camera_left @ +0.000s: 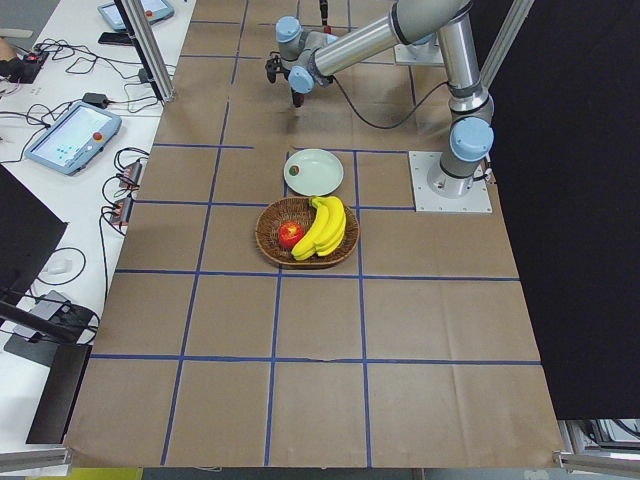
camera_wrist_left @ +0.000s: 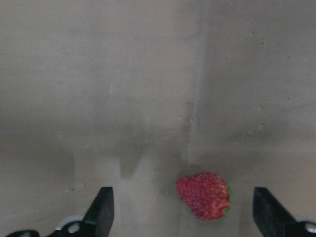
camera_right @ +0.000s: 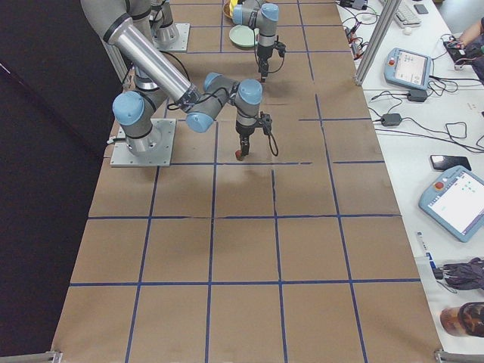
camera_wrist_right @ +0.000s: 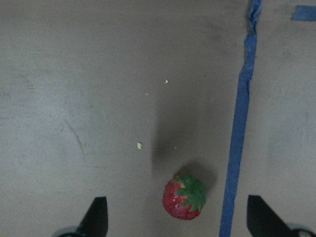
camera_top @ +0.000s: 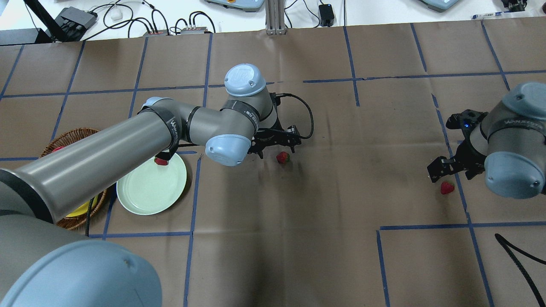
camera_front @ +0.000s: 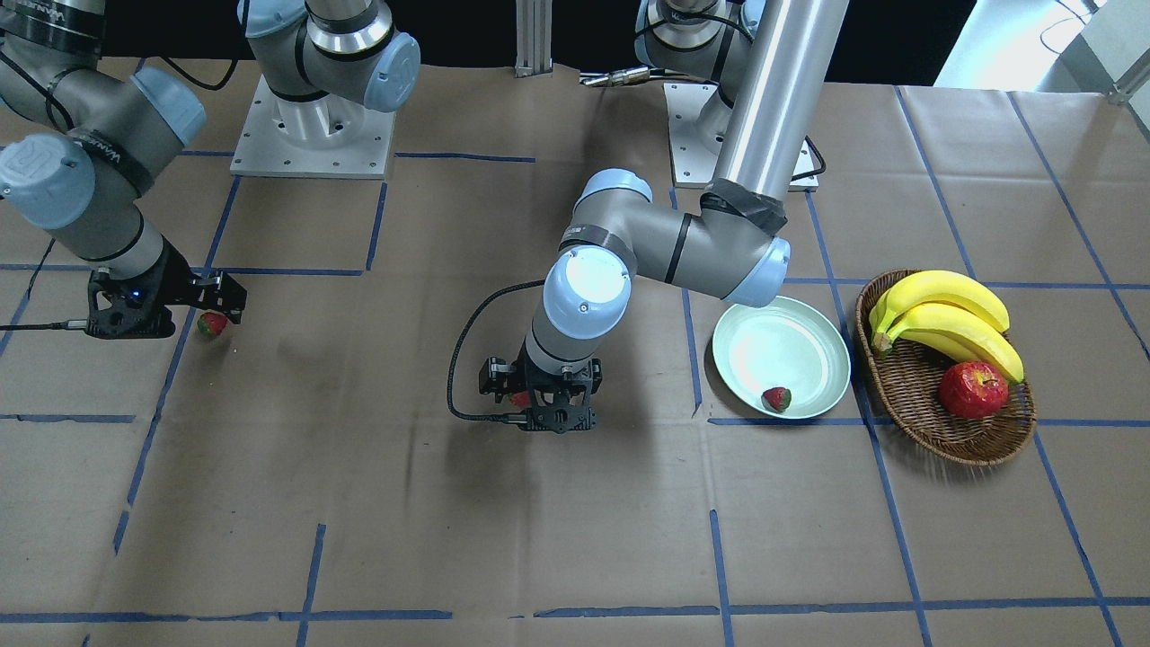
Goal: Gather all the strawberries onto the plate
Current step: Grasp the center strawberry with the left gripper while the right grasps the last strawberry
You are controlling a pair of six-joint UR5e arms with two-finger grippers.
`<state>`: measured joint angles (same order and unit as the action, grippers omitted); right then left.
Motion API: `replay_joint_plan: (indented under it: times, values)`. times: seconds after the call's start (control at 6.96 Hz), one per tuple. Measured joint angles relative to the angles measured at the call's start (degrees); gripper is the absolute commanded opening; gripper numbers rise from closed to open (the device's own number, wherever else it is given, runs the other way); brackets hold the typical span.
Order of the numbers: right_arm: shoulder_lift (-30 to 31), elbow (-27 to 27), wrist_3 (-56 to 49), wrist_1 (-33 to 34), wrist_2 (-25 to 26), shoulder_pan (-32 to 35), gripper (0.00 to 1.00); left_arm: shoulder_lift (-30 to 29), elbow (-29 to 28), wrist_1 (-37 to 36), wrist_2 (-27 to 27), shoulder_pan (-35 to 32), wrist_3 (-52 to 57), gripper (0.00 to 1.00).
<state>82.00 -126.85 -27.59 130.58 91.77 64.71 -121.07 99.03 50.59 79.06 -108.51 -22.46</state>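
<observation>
Left gripper (camera_top: pixel 278 147) hangs just above the middle strawberry (camera_top: pixel 282 157), which lies on the paper-covered table (camera_top: pixel 298 247). At the right edge, the right gripper (camera_top: pixel 448 172) hangs over the right strawberry (camera_top: pixel 446 187). A third strawberry (camera_top: pixel 161 161) rests on the far rim of the plate (camera_top: pixel 149 192), left of centre, beside the basket (camera_top: pixel 64 138), which the arm partly hides.

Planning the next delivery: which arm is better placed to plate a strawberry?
Left. The open left pincer straddles the middle strawberry near the plate; the right pincer hovers over the far strawberry.
</observation>
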Motion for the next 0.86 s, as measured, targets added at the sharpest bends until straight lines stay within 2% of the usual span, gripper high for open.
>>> replay_joint_plan:
  times: [0.14, 0.43, 0.57, 0.72, 0.86]
  values:
    - [-1.9, -0.4, 0.2, 1.5, 0.2, 0.0, 0.93, -0.4, 0.0, -0.2, -0.3, -0.1, 0.0, 0.85]
    - [-3.5, -0.6, 0.4, 1.8, 1.1, 0.0, 0.65, -0.6, -0.1, -0.2, -0.4, -0.1, 0.0, 0.53]
    - [-3.7, -0.6, 0.4, 1.0, 1.6, 0.0, 0.56, -0.7, -0.1, -0.2, -0.4, -0.1, 0.0, 0.27]
    - [-3.6, -0.6, 0.4, -0.1, 1.8, 0.0, 0.42, -0.7, -0.2, -0.3, -0.4, -0.1, 0.0, 0.03]
    - [-3.4, -0.6, 0.4, -0.9, 1.9, 0.0, 0.21, -0.6, -0.2, -0.3, -0.8, -0.2, 0.0, 0.00]
